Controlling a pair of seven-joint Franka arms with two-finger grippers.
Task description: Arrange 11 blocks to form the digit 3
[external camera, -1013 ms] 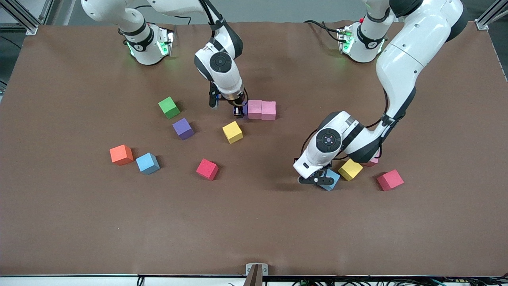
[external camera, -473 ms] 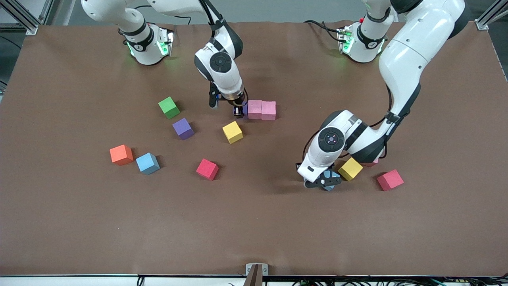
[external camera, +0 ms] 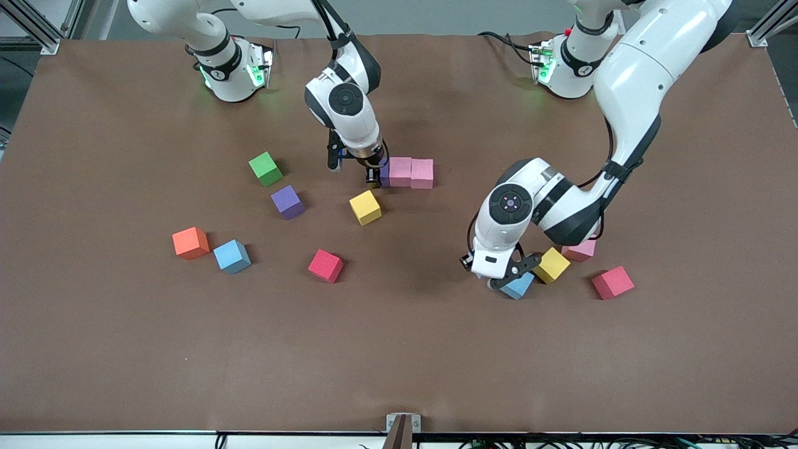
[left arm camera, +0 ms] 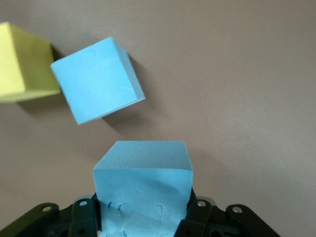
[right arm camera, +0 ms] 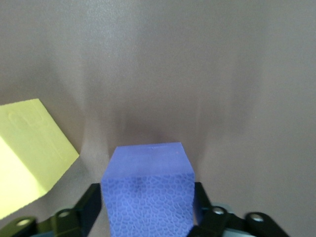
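Observation:
My right gripper (external camera: 374, 176) is down at the table, open, its fingers close on either side of a purple block (right arm camera: 147, 190) that rests beside two pink blocks (external camera: 411, 173) in a row. My left gripper (external camera: 506, 274) is shut on a light blue block (left arm camera: 142, 187), raised just over another light blue block (external camera: 519, 287) that touches a yellow block (external camera: 551, 265). A pink block (external camera: 580, 251) and a red block (external camera: 613, 282) lie close by. Loose toward the right arm's end are purple (external camera: 287, 201), yellow (external camera: 365, 207), red (external camera: 325, 265) and light blue (external camera: 232, 256) blocks.
A green cube (external camera: 265, 168) sits toward the right arm's end, level with the pink row. An orange cube (external camera: 191, 242) lies beside the loose light blue block. The brown mat (external camera: 399, 362) stretches bare toward the front camera.
The left gripper has closed on the light blue block and risen with it, uncovering the pink block under its arm. The right gripper's fingers have parted from the purple block.

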